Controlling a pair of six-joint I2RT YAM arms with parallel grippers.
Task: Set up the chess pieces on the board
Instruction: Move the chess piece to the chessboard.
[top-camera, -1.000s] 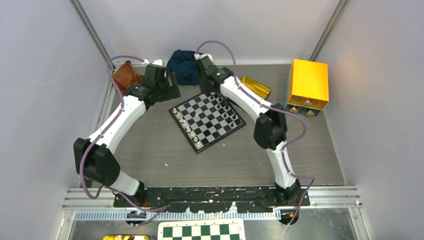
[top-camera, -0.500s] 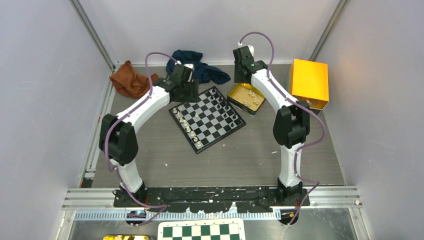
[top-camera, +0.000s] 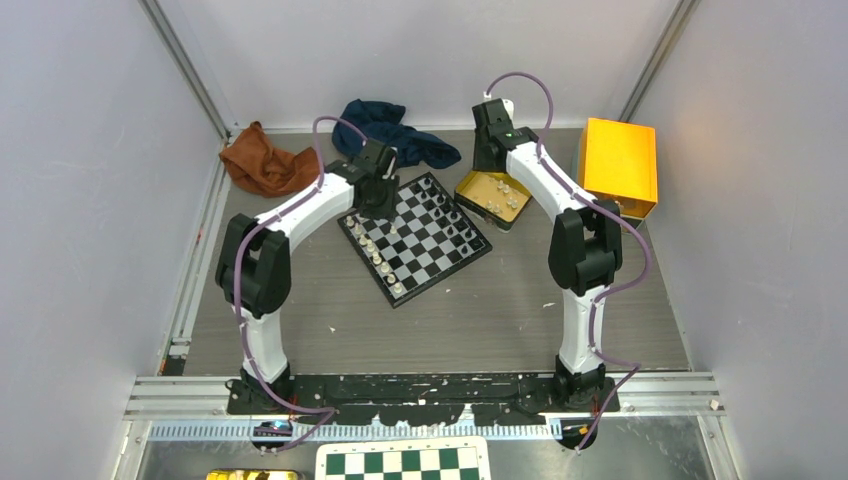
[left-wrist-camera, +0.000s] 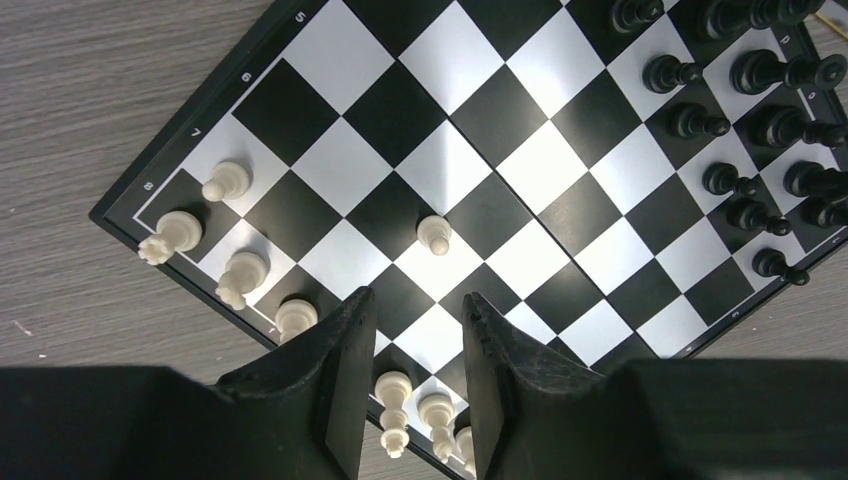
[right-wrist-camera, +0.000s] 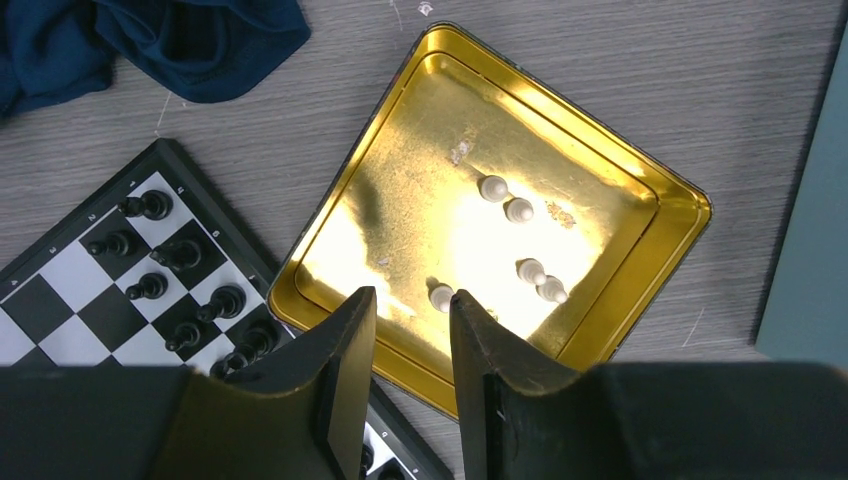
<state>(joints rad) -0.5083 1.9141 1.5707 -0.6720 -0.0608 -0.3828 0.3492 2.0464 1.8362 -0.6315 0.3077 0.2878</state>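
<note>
The board (top-camera: 428, 262) lies turned at mid table. Cream-white pieces (top-camera: 376, 252) line its left side and black pieces (top-camera: 455, 214) its right side. In the left wrist view the board (left-wrist-camera: 470, 150) fills the frame, with white pieces (left-wrist-camera: 240, 275) at the left, black pieces (left-wrist-camera: 760, 130) at the right and one white pawn (left-wrist-camera: 434, 235) alone in the middle. My left gripper (left-wrist-camera: 418, 310) is open and empty above the white side. My right gripper (right-wrist-camera: 412, 300) is open and empty over a gold tin (right-wrist-camera: 640, 300) that holds several white pawns (right-wrist-camera: 519, 210).
The gold tin (top-camera: 470, 185) sits right of the board, an orange box (top-camera: 618, 165) further right. A blue cloth (top-camera: 395, 135) and a brown cloth (top-camera: 262, 165) lie at the back. A green-and-white checkered sheet (top-camera: 404, 462) lies below the arm bases.
My left arm swung right from the brown cloth to over the board's white side. My right arm moved off the board to over the gold tin.
</note>
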